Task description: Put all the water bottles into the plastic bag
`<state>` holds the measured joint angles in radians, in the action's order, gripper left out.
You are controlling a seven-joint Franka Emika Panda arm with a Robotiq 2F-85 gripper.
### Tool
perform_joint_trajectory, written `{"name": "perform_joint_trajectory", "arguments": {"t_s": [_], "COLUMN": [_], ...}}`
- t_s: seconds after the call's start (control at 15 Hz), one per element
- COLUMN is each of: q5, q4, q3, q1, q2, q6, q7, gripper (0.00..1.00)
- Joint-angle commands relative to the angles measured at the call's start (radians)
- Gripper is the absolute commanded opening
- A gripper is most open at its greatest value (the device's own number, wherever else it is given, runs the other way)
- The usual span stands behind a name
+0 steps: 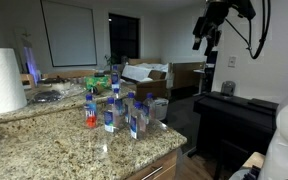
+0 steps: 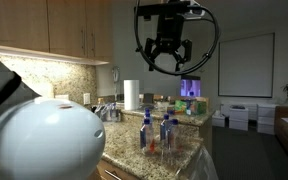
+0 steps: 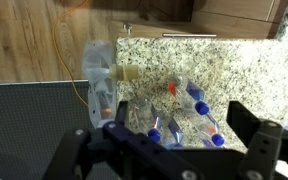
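Observation:
Several small clear water bottles (image 1: 114, 108) with blue labels and caps stand clustered on the granite counter; they also show in the exterior view from the counter's end (image 2: 156, 132) and in the wrist view (image 3: 196, 105). One bottle has a red-orange label (image 1: 90, 115). The pale translucent plastic bag (image 3: 102, 82) sits at the counter's edge beside the cluster, and in an exterior view (image 1: 157, 109) it is next to the bottles. My gripper (image 1: 206, 38) hangs high above and off the counter, open and empty, as both the exterior view (image 2: 166, 60) and the wrist view (image 3: 184, 135) show.
A big white paper-towel roll (image 1: 2, 80) stands at the counter's far end. A brown cardboard box (image 1: 149, 75) sits beyond the counter. A black keyboard-like stand (image 1: 234, 108) is beside the counter. A large white rounded body (image 2: 44, 140) fills the foreground.

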<state>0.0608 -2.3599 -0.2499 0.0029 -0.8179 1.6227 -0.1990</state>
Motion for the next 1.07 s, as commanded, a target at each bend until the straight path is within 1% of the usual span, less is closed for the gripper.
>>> {"name": "perform_joint_trajectory", "arguments": {"t_s": [0.0,0.2,0.47,0.67,0.73,1.0], "q5": [0.046,0.038,0.044,0.082,0.057,0.066], "q4": [0.007,0.007,0.012,-0.011,-0.001,-0.002], "q3": [0.054,0.119,0.181,0.198,0.204,0.213], "q1": [0.011,0.036,0.087,0.127,0.104,0.117], "q2": [0.061,0.115,0.215,0.261,0.232,0.270], "q6": [0.097,0.207,0.302,0.310,0.290,0.291], "q7": [-0.010,-0.010,-0.028,-0.038,-0.006,-0.006], "gripper": [1.00,1.00,1.00,1.00,1.00,1.00]}}
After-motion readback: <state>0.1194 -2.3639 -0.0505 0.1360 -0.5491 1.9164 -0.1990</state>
